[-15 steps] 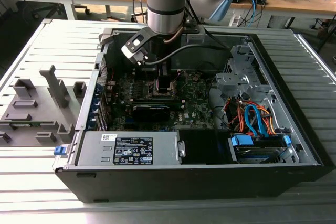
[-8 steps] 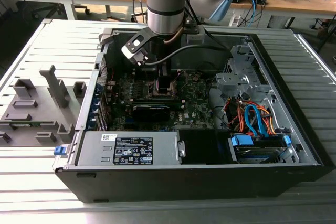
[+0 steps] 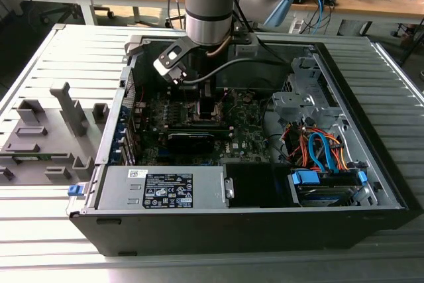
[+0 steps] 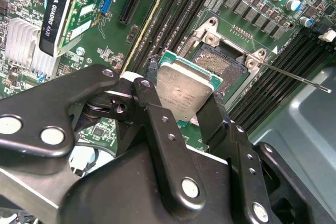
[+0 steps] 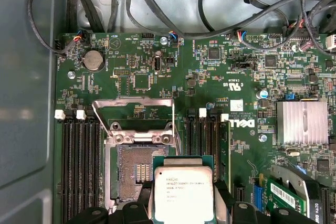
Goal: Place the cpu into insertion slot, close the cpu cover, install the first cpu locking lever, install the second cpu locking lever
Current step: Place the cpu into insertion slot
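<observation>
The arm point(image 3: 209, 4) is a smooth silver-grey tube with pale blue rings; its pincer point(image 4: 184, 98) is glossy black, jointed bars studded with silver rivets.

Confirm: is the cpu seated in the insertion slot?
No: in the second wrist view the hand holds the cpu by its edges, and the insertion slot lies bare, its contacts exposed.

Chip point(image 5: 184, 192) lifted beside the open socket point(image 5: 134, 174)
Silver top up, green-edged, partly overlapping the bare black socket; the metal frame cover point(image 5: 134, 99) stands swung open.
</observation>
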Motion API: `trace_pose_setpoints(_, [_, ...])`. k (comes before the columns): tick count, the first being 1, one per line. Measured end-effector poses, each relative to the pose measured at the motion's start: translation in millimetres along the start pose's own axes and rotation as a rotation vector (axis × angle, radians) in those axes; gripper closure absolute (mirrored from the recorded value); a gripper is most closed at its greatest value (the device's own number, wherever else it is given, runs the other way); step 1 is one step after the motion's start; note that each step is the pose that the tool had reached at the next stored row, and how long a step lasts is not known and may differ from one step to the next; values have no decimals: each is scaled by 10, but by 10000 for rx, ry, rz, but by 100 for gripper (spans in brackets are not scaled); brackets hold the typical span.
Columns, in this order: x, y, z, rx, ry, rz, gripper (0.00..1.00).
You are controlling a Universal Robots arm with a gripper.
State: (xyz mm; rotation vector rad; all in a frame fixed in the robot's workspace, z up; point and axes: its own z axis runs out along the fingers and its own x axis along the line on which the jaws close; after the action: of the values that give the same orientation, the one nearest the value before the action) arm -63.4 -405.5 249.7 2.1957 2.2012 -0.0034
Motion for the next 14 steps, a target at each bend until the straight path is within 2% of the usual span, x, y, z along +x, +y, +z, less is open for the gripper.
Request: trace_pose_setpoints(14, [3,-1,33,0,0,0,46])
